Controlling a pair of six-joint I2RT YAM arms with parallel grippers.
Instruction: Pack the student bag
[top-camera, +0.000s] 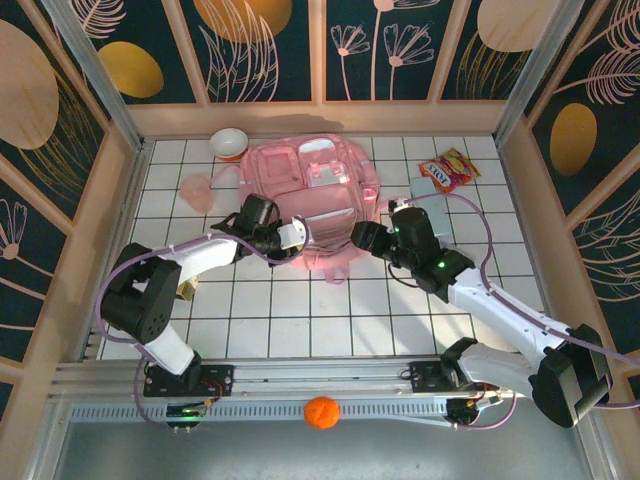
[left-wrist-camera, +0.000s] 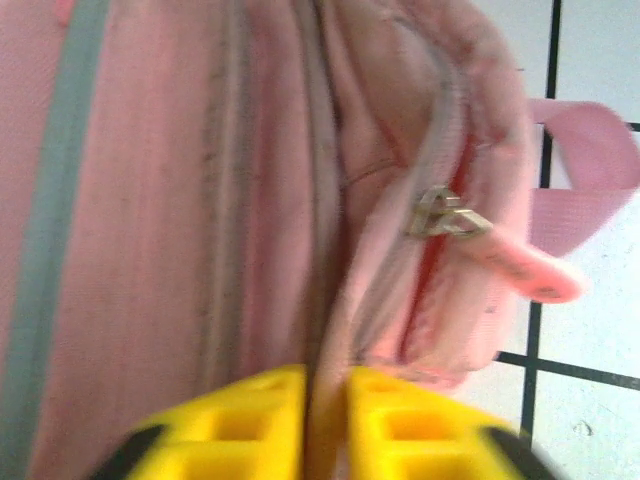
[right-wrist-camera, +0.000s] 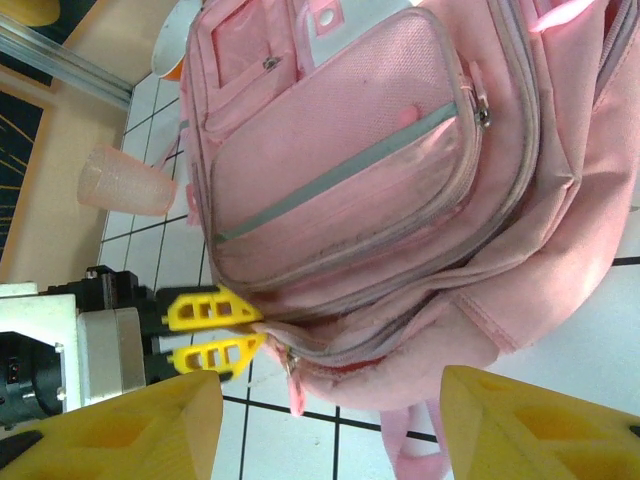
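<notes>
Packing has barely started, by the look of it. The student bag (top-camera: 310, 185) lies flat on the tiled table (top-camera: 300, 320), a bit toward 12 o'clock from the middle, front pockets facing up.

The left gripper (top-camera: 292, 238) is at the bag's 7 o'clock edge. In the left wrist view its yellow fingers (left-wrist-camera: 250, 420) are pinched tight on a fold of pink fabric right next to a zip. The zipper pull (left-wrist-camera: 448, 215) sits at about 2 o'clock from the pinch, and a sliver of red lining shows beside it, so that pocket may be cracked open a little. Hard to call.

The right gripper (top-camera: 360, 238) is at the bag's 5 o'clock corner. Its fingers (right-wrist-camera: 130, 425) are spread wide with nothing between them, just near the bottom edge.

The loose stuff all sits outside the bag:
- snack packet (top-camera: 448, 170), at 3 o'clock of the bag
- pink cup (top-camera: 197, 190), at 9 o'clock
- bowl (top-camera: 228, 143), at 10 o'clock

Which of those should go in isn't clear. Best guess: one arm pins the fabric while the other goes for the zip. Opening, loading and closing are all left to do.
</notes>
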